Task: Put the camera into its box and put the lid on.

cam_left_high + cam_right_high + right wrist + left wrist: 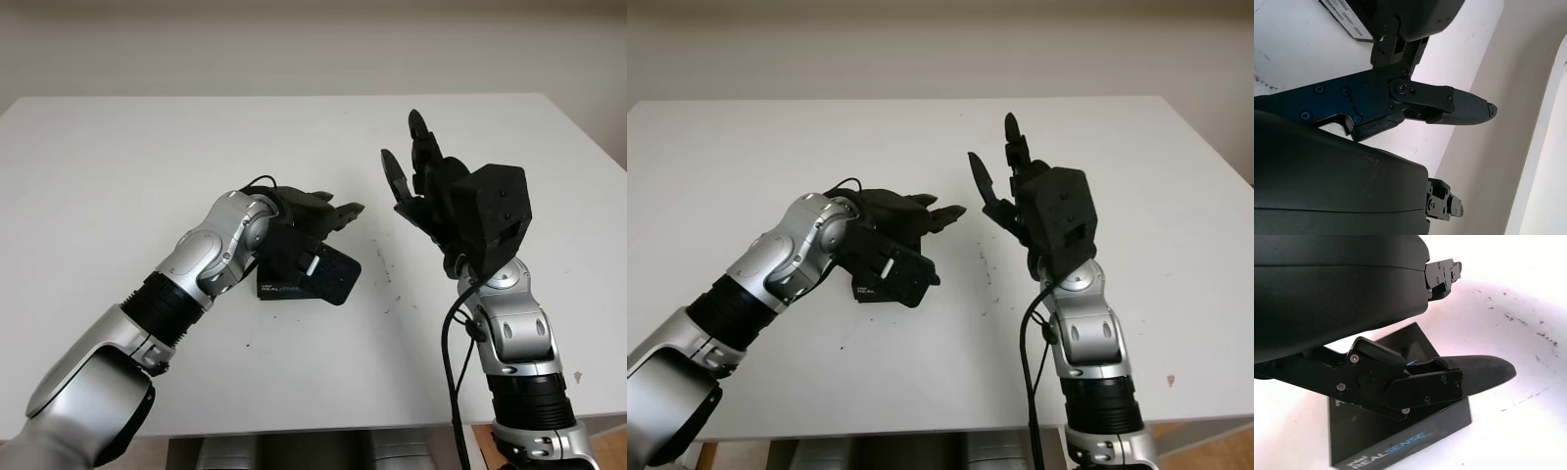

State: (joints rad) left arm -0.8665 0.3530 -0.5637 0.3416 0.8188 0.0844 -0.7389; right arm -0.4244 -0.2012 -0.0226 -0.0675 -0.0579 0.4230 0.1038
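The black box (1400, 450) reads "intel REALSENSE" on its side.

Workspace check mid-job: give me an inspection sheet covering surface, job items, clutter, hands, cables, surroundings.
Surface: white table, small dark specks near its middle.
Job's things: black RealSense box lying on the table; whether closed cannot be told; camera nothing seen.
Clutter: nothing seen.
Hands: left hand open, directly above the box; right hand open, raised above the table.
Cables: black cable along the right forearm.
Surroundings: plain wall behind the table.
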